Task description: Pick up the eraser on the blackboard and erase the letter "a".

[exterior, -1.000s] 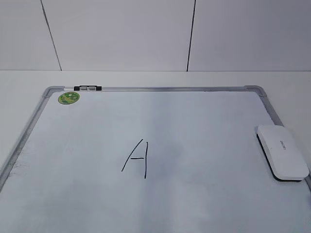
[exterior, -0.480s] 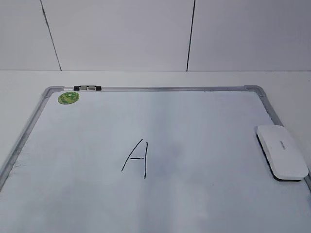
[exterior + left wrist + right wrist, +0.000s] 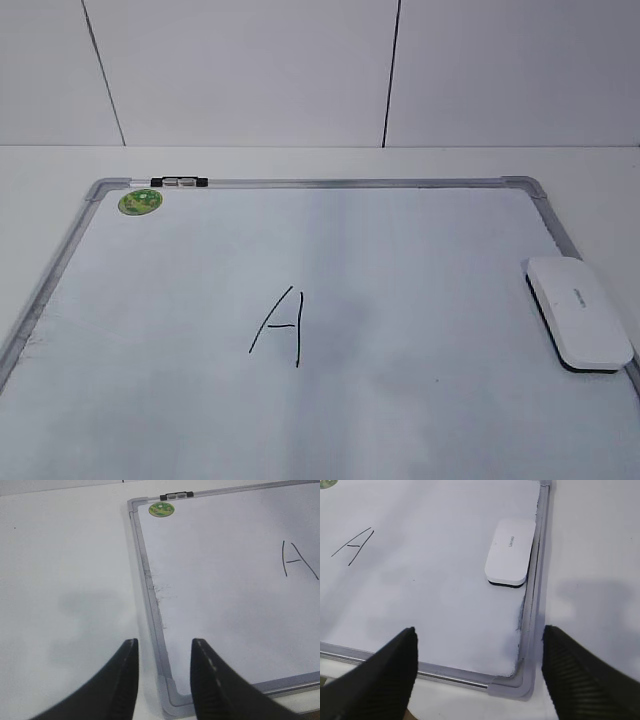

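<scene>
The white eraser [image 3: 580,312] lies flat on the blackboard [image 3: 350,183] against its right frame; it also shows in the right wrist view [image 3: 510,552]. A tall angular capital "A" [image 3: 282,325] in black marker is at the board's middle. No small cursive "a" shows in any view. My left gripper [image 3: 164,642] is open and empty above the board's near left corner. My right gripper [image 3: 479,630] is wide open and empty above the near right corner, short of the eraser. Neither gripper shows in the exterior view.
A round green sticker [image 3: 140,202] and a small black clip [image 3: 180,182] sit at the board's far left corner. White table [image 3: 65,580] surrounds the board. A white panelled wall [image 3: 250,70] stands behind.
</scene>
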Controlling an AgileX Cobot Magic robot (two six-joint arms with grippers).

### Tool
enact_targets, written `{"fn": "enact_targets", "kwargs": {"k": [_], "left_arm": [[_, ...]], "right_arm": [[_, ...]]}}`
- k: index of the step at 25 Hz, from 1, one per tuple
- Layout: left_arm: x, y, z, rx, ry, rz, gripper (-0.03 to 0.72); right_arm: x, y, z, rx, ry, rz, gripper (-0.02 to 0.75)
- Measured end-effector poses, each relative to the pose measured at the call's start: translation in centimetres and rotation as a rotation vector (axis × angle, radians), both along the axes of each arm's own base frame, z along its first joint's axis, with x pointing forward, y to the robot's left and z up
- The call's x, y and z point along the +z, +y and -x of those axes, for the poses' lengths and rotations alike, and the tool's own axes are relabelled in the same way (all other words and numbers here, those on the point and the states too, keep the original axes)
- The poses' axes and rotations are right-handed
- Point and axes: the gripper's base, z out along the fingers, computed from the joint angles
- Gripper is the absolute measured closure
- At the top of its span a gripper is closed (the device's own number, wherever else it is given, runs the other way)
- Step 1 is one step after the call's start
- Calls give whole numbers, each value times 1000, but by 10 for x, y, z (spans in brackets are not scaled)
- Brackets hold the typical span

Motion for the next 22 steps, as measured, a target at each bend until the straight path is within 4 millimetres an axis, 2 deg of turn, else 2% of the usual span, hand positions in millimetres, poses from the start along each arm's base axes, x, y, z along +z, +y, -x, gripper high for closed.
{"fn": "enact_targets", "kwargs": {"k": [10,22], "left_arm": [[0,0,0,12,0,-2,444],[0,0,-1,97,0,-2,450]], "right_arm": [[0,0,1,-6,-4,-1,146],[0,1,1,-156,-4,1,146]]}}
